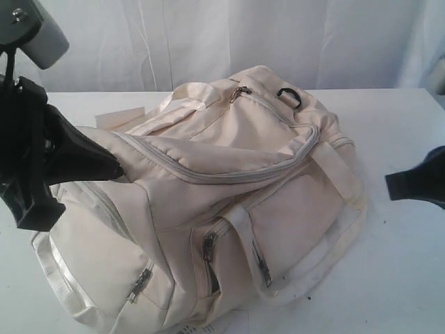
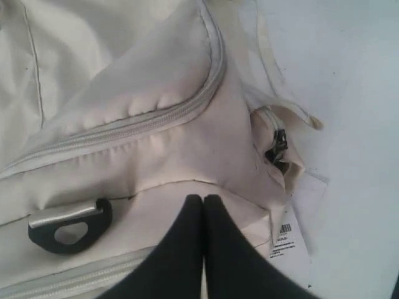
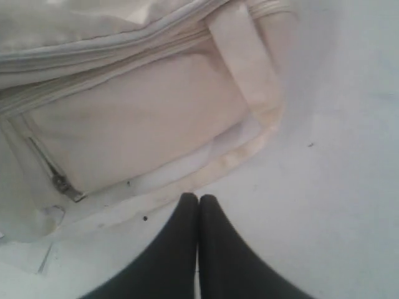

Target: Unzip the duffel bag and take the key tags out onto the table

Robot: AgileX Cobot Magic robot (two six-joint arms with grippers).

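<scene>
- the duffel bag (image 1: pixel 229 202) lies across the middle of the exterior view on the white table (image 1: pixel 396 278). its long main zip (image 1: pixel 229 176) curves from centre-left to right of centre and looks closed all along.
- the key tags are not visible in any view. they are presumably inside, so opening the bag is the step in hand.
- the left gripper (image 2: pixel 203 198) is at the left of the exterior view, fingers pressed together with nothing visible between them. its tip is against the bag's left end, near where the main zip starts. it pinches no fabric.
- the right gripper (image 3: pixel 198 197) is at the right edge, also closed and empty. it is over bare table just beside the bag's bottom seam, not touching it.
- a metal pull (image 1: pixel 240 91) shows at upper centre, near a black d-ring (image 1: pixel 288 96). it is probably the main zip's slider, but that is only a judgement.
- the smaller pocket pulls (image 1: pixel 208 245) along the lower front are best left alone at first.
- to do this well, one gripper must open and then close on the pull tab itself rather than the fabric. it should draw along the zip's curve, not straight across it.
- the other should pin the bag down near the zip. otherwise the loose cloth will likely bunch and drag with the slider.
</scene>
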